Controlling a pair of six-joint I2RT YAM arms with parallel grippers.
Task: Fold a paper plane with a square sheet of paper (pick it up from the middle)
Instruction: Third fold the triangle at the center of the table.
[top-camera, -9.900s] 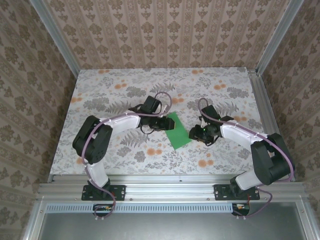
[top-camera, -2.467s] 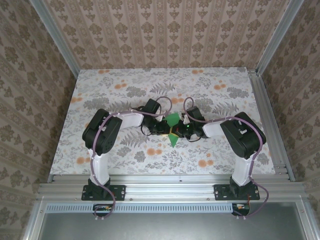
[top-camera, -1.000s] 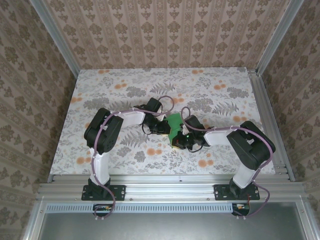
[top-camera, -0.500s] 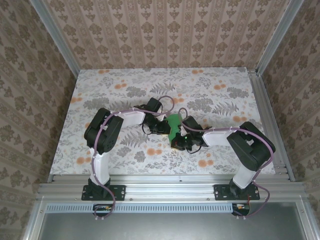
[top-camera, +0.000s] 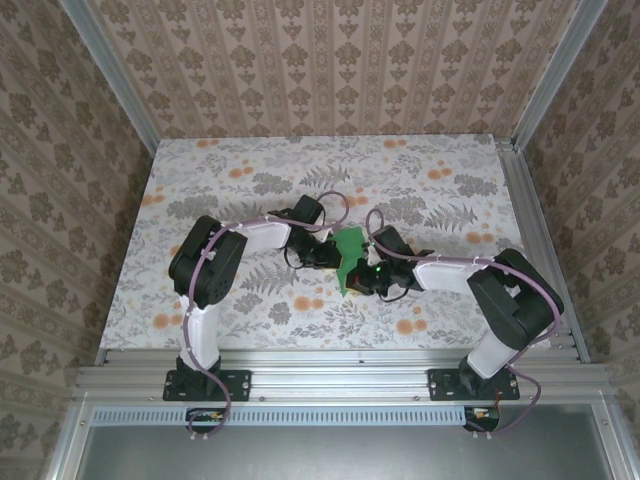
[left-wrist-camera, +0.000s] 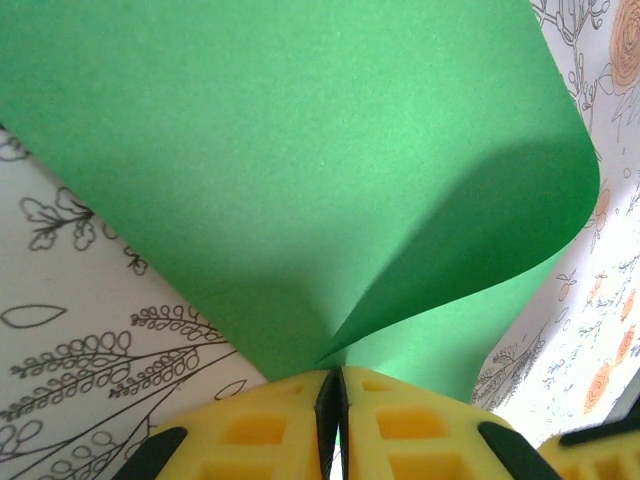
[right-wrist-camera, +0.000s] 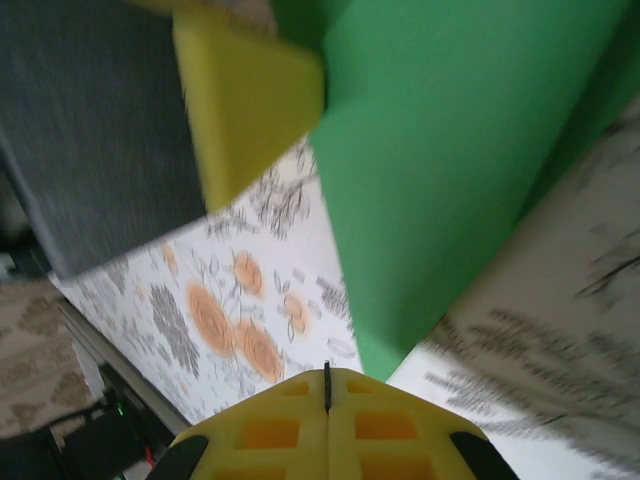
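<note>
The square sheet of paper (top-camera: 350, 246) is bright green and lies mid-table, bent over on itself. In the left wrist view the sheet of paper (left-wrist-camera: 300, 170) curls over at the right, and my left gripper (left-wrist-camera: 333, 375) is shut on its near edge where the two layers meet. From the top my left gripper (top-camera: 333, 256) sits at the paper's left side. My right gripper (top-camera: 356, 281) is at the paper's near corner. In the right wrist view my right gripper (right-wrist-camera: 327, 372) is shut with nothing in it, and the green paper (right-wrist-camera: 450, 170) ends just beyond its tips.
The table (top-camera: 220, 170) has a grey-and-orange floral pattern and is walled on three sides, with a metal rail (top-camera: 340, 372) along the near edge. A yellow finger (right-wrist-camera: 245, 110) of the left gripper shows close ahead in the right wrist view.
My right gripper has shifted to the left along the paper's near corner, and its elbow has swung inward. My left gripper has moved down and closed further.
</note>
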